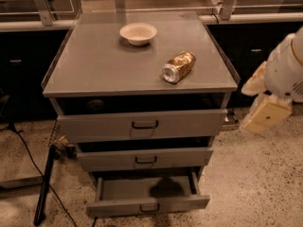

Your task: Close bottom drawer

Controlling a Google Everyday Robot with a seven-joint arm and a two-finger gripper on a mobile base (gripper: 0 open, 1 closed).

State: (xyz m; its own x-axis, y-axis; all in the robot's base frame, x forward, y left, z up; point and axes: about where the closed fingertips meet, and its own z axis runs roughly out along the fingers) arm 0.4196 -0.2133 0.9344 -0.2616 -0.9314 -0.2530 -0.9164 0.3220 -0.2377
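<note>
Bottom drawer point(147, 205) is at the foot of the grey cabinet point(94, 70), pulled well out so its inside is exposed; the small dark handle point(149, 207) sits at the centre of the front. Middle drawer point(144, 159) and top drawer point(142, 125) stand slightly out, with a dark gap above each front. On the cabinet top: white bowl point(138, 33) upright near the back, can point(178, 66) lying on its side to the right, well apart from the bowl. Gripper point(262, 105) hangs off to the right of the cabinet, level with the top drawer, touching nothing. Can't tell whether it's released or clenched
</note>
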